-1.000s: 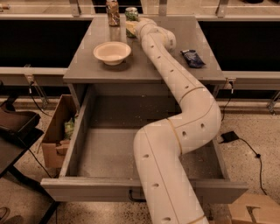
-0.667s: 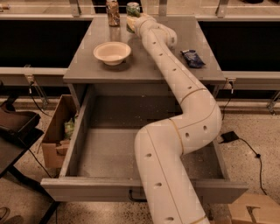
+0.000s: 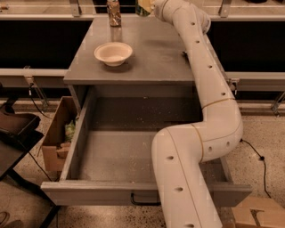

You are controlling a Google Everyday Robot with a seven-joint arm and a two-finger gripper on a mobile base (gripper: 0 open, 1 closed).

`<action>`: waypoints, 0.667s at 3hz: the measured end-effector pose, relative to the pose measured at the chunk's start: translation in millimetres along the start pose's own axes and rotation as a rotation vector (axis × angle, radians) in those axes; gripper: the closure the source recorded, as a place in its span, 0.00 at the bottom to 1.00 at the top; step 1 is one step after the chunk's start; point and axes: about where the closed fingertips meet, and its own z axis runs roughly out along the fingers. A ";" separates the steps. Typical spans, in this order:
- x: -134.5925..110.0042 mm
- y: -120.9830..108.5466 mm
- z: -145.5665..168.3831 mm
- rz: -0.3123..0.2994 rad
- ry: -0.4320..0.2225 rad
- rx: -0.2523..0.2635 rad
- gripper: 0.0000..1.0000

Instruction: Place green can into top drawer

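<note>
The gripper is raised well above the cabinet top, right at the upper limit of the view, with the green can immediately to its left and touching it. The gripper is clamped on the can. The can is upright, long axis vertical, and only its lower part shows. The top drawer lies pulled out well forward of and below the can, so the coming transfer runs toward the camera and then down. The drawer is grey sheet metal with a speckled floor and flat front panel. A brown-orange can and a smooth cream bowl stand left of the path.
</note>
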 end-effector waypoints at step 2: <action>9.5 8.5 4.4 -0.014 0.026 -0.015 1.00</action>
